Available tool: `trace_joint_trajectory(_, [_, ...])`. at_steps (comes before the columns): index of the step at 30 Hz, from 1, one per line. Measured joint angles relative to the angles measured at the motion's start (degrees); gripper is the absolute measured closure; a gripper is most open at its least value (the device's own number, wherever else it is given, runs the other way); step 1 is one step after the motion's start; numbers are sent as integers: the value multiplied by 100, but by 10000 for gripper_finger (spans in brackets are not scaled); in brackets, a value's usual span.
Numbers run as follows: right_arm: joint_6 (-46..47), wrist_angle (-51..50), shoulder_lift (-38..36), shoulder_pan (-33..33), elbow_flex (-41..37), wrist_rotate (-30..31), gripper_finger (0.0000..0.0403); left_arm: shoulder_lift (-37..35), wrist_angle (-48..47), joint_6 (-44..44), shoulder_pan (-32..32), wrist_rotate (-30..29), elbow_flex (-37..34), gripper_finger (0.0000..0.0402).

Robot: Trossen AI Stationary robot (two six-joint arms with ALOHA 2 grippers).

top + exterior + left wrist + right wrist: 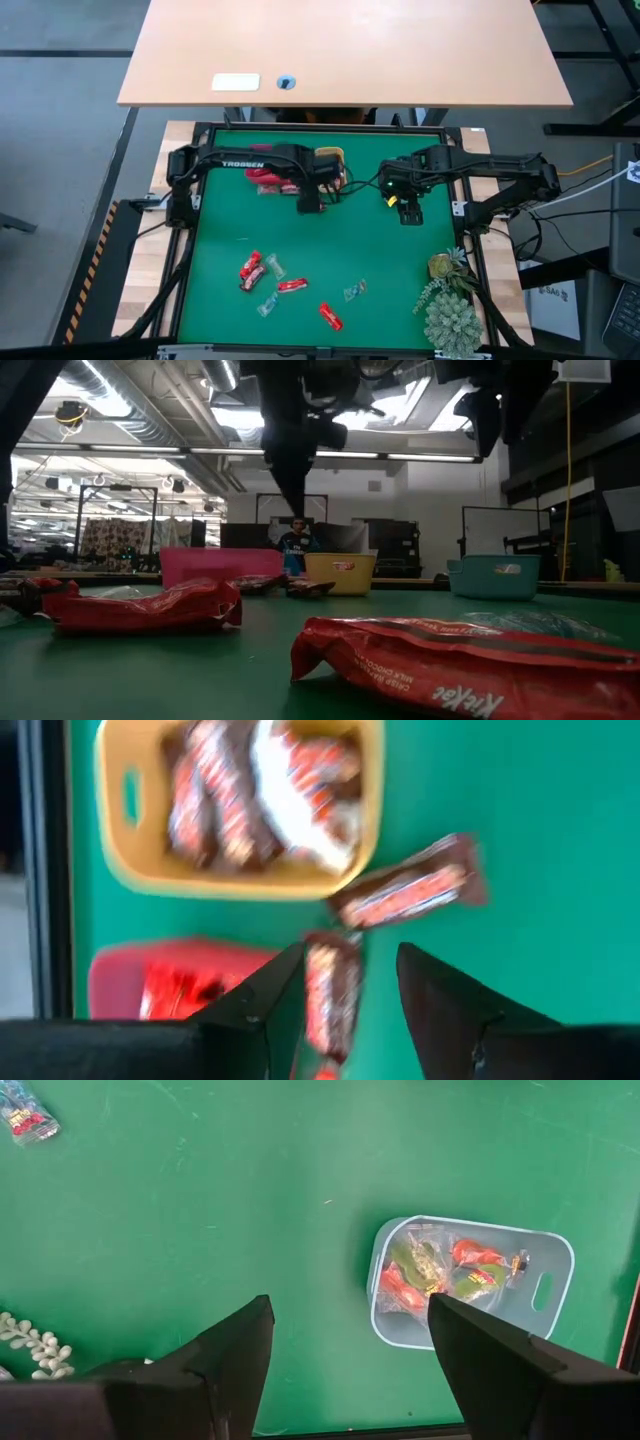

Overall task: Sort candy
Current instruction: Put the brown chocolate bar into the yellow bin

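Loose candy lies on the green mat toward its near edge: red wrappers [250,270] [330,316] and clear ones [354,291]. My left gripper [310,200] [350,955] hangs open above the mat, just near of the orange tray [240,885], which holds brown-and-white bars [250,790]. Two more brown bars lie on the mat beside that tray: one [410,890] farther out, one [330,995] showing between my fingers, untouched. The red tray [170,970] holds red wrappers. My right gripper [408,212] [350,1302] is open, raised near the teal tray [470,1335], which holds greenish and red sweets.
A spiky green artificial plant [450,300] stands at the mat's near right corner. The three trays line the far side, seen in the low view as pink [215,565], yellow [340,572] and teal [495,575]. A black frame [190,250] edges the mat. A person [293,545] stands beyond the table.
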Motion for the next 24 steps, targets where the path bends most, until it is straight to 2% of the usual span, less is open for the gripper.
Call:
trace_joint_trajectory(6, [-2,0,0,2,0,-2,136,-9,635,1148,-439,405,-159,250])
trace_joint_trajectory(11, [2,-1,0,2,0,-2,136,-11,1173,2176,-685,432,-591,250])
trace_joint_trajectory(18, [13,0,0,2,0,-23,136,-7,1847,2902,-753,386,-1290,250])
trace_joint_trajectory(24, [18,64,0,2,0,-352,136,-7,2556,3451,-655,138,-1883,250])
